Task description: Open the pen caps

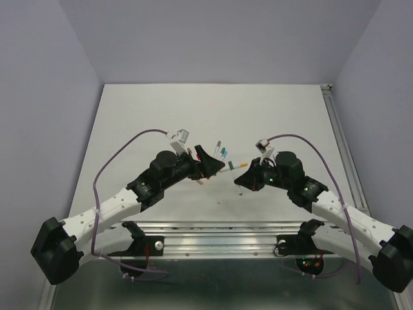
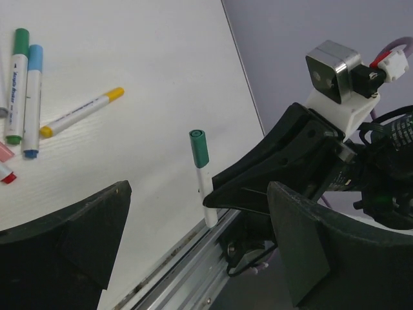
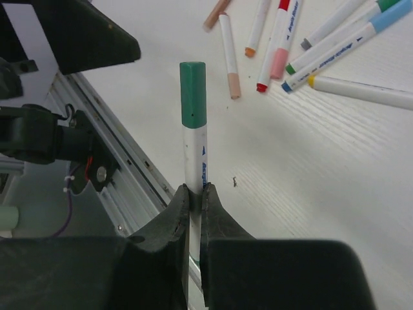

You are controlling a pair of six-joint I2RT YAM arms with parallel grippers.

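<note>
My right gripper (image 3: 193,190) is shut on the white barrel of a pen (image 3: 194,155). It holds the pen off the table with its green cap (image 3: 193,93) pointing away from the fingers. In the left wrist view the same pen (image 2: 205,190) stands upright, green cap (image 2: 199,147) on top, with the right gripper's black fingers (image 2: 258,174) around its lower part. My left gripper (image 2: 200,194) is open, jaws wide apart, and the capped end lies ahead of the gap without touching. Both grippers meet at mid-table, left (image 1: 211,161) and right (image 1: 241,179).
Several capped pens lie loose on the white table: green (image 2: 16,84), blue (image 2: 31,97), yellow (image 2: 80,111), also red and pink (image 3: 277,45) and orange (image 3: 230,58). The metal rail at the table's near edge (image 2: 181,265) runs just below the grippers.
</note>
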